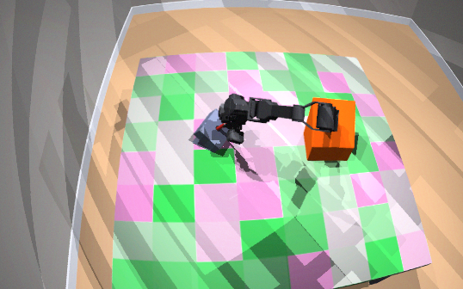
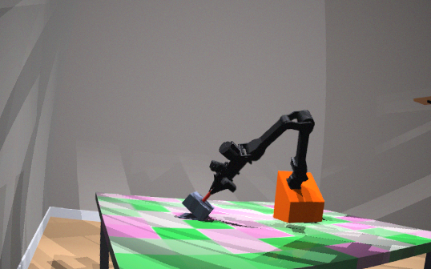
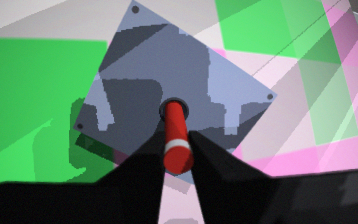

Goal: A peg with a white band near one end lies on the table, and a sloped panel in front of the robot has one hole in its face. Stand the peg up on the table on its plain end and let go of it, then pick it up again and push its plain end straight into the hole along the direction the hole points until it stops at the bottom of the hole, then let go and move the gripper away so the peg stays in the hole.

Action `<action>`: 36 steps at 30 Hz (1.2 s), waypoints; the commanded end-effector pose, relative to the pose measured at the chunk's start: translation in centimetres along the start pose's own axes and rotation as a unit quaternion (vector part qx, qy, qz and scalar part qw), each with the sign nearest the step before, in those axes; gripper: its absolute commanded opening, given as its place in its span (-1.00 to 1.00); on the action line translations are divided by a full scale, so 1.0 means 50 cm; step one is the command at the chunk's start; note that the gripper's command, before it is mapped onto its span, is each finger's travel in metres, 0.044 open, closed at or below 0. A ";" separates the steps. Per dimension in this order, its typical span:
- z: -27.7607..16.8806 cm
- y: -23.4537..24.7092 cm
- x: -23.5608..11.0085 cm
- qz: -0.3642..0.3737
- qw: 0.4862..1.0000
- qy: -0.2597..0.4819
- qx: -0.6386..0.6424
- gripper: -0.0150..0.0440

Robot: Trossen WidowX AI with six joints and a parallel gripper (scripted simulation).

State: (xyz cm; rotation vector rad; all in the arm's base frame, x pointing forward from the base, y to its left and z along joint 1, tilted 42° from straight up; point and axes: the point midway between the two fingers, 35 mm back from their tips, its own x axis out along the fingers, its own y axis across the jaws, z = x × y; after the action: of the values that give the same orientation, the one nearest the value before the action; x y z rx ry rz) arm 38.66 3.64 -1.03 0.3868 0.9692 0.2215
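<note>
Red peg: a short red cylindrical peg with a white band [image 3: 176,134] sits pinched in the hand, its plain end entered in the hole and its banded end back between the fingers.
White band: it rings the peg just behind the fingertips, outside the hole.
Hand: the black parallel-jaw hand [image 3: 176,167] is pressed together on the peg, one finger [image 3: 145,165] on each side of the banded end.
Panel: a blue-grey sloped square panel [image 3: 130,70] rests on the surface, tilted toward the arm, with small dark dots at its visible corners.
Hole: a dark-rimmed round hole [image 3: 173,102] lies near the middle of the panel face; the peg's tip fills it, and how deep it reaches cannot be told.
Peg line: in the exterior view the peg [image 2: 207,196] slants down from the hand [image 2: 214,191] into the panel [image 2: 197,206], roughly square to its face.
Arm: the black six-joint arm [image 2: 273,134] reaches out and down from an orange wedge-shaped base block [image 2: 297,200].
Surface: a checkered surface of green, pink and white squares [image 2: 257,240] carries the panel and the base block, which stand well apart.
Top view: the hand [image 1: 225,127] hangs over the panel [image 1: 205,135], hiding most of the peg [image 1: 219,127].
</note>
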 end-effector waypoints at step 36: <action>0.001 0.000 0.020 0.000 1.000 0.000 0.000 0.49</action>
State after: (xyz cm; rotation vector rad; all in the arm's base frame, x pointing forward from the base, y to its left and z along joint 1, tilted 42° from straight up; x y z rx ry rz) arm 39.24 3.99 -1.75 0.3874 0.9692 0.2221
